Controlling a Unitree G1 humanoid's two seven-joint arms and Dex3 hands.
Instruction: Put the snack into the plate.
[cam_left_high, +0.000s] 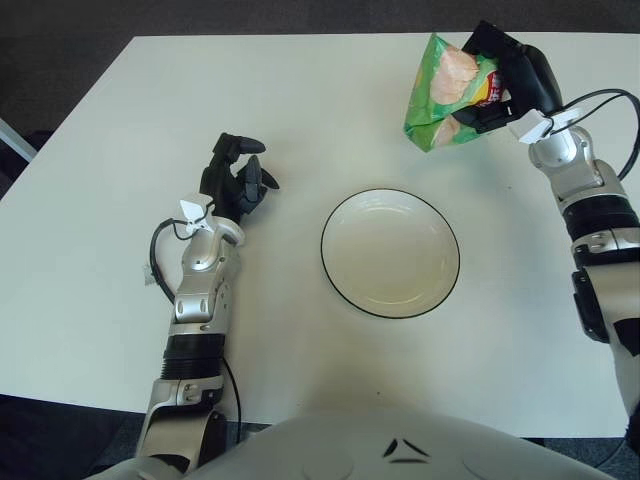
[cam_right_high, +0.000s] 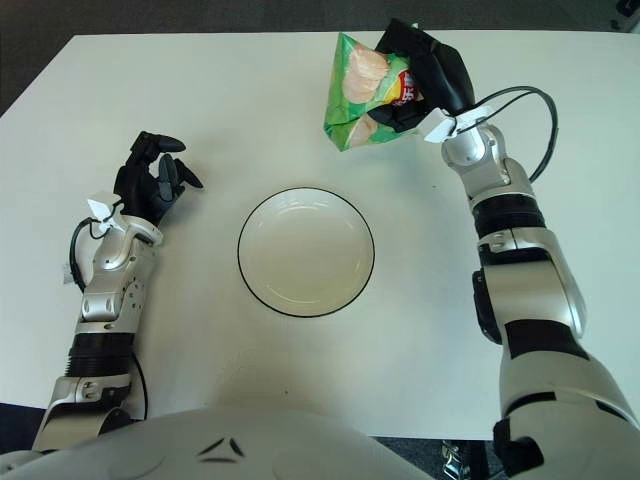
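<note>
Left eye view: the right robot hand (cam_left_high: 512, 78) grips the green snack bag (cam_left_high: 447, 92) by its right side, holding it in the air beyond the plate (cam_left_high: 390, 253) and off to the plate's far right. The bag hangs tilted, its lower corner pointing down-left. The left robot hand (cam_left_high: 238, 178) shows to the left of the plate, fingers curled around nothing.

Right eye view: the bag (cam_right_high: 367, 92) is clear of the white surface (cam_right_high: 250, 110), and the plate (cam_right_high: 305, 251) is empty. To do this step well, the arm should carry the bag toward the robot until it hangs over the plate's middle, lower it close, and only then let go, so it does not catch the rim.
</note>
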